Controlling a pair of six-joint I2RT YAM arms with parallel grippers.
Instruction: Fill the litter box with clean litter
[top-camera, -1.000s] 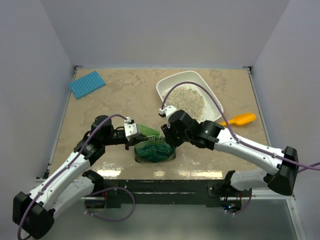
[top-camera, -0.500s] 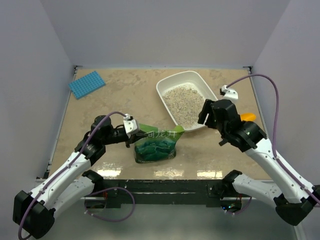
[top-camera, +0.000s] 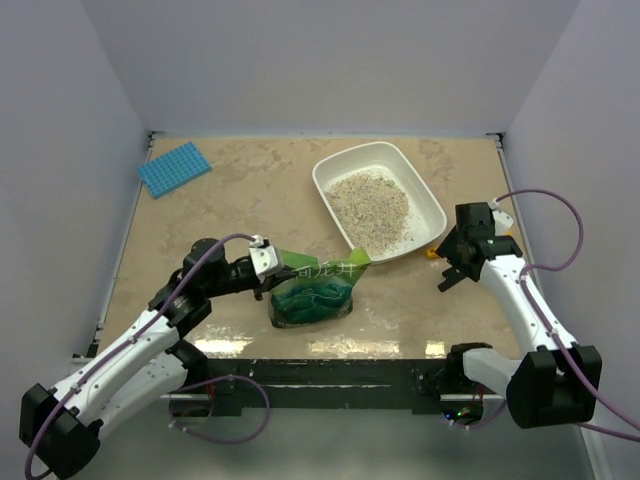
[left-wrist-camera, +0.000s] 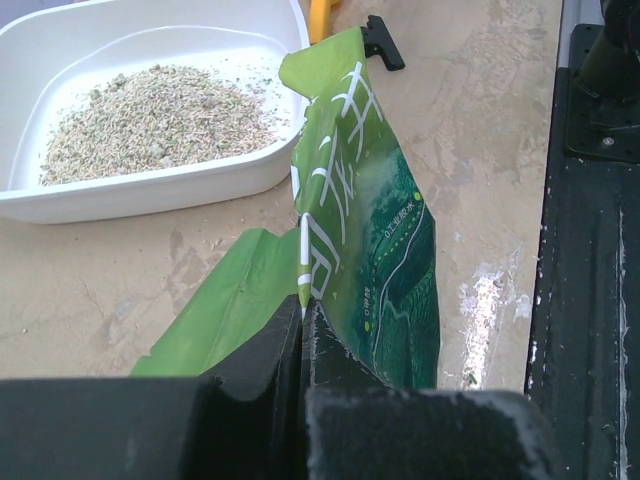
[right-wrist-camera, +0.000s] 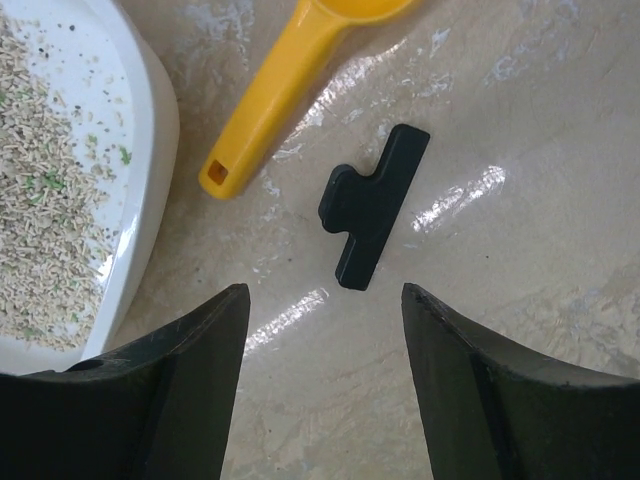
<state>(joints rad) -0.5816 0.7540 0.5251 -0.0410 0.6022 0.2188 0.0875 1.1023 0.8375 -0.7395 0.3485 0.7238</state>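
the litter box (top-camera: 428, 203) sits at the far middle of the table (top-camera: 250, 190), with clean litter (top-camera: 370, 205) heaped across most of its floor, so the fill looks well along. just in front of its near wall stands the green bag (top-camera: 312, 290), top corner leaning toward the box; whether they touch i cannot tell. the left gripper (left-wrist-camera: 302, 320) is pressed together on a thin fold of that bag. a pinch this small is the main risk: if the foil slides out, the bag could flop and shed granules on the table rather than in the box. a hard tug could also shove the light box sideways.

to the right, the right gripper (right-wrist-camera: 322, 295) hangs spread wide, holding nothing, over a black clip (right-wrist-camera: 370, 205) lying flat beside the yellow scoop (right-wrist-camera: 290, 90). coming down off-centre, 1 finger might strike the scoop handle or the box wall, or skid the flat clip away.
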